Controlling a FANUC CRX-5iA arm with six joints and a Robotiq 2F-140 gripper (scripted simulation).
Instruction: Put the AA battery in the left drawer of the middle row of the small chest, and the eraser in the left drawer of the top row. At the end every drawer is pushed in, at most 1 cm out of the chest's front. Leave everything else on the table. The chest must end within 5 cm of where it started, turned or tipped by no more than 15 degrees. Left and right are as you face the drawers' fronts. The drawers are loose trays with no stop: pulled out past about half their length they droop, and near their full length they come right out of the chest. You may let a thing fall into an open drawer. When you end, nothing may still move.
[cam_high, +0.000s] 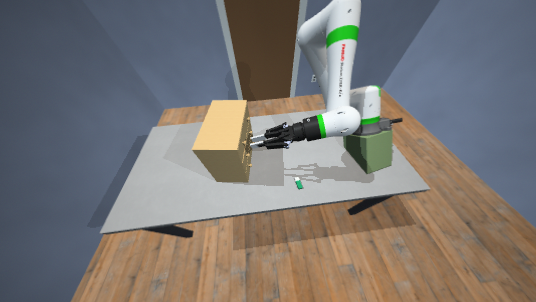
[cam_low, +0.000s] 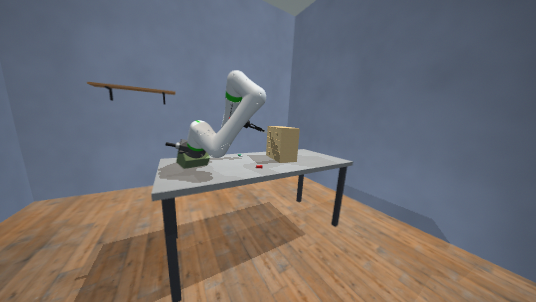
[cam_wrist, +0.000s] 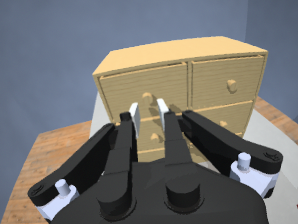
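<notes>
The small wooden chest (cam_high: 222, 135) (cam_low: 283, 143) (cam_wrist: 173, 56) stands on the grey table (cam_high: 165, 200), its drawer fronts facing the arm, and all drawers look pushed in. My gripper (cam_high: 251, 142) (cam_low: 261, 130) (cam_wrist: 148, 109) is level and points at the chest's front. Its fingers are open with a clear gap between them and hold nothing. The tips are just in front of the top-row left drawer (cam_wrist: 143, 90), by its knob. The green and white eraser (cam_high: 298, 183) (cam_low: 240, 155) lies on the table in front of the chest. A small red battery (cam_low: 259, 166) lies on the table; the top view does not show it.
The arm's green pedestal (cam_high: 372, 150) (cam_low: 192, 160) stands at the table's right end as the top camera sees it. A door is behind the table and a shelf (cam_low: 131, 88) hangs on the wall.
</notes>
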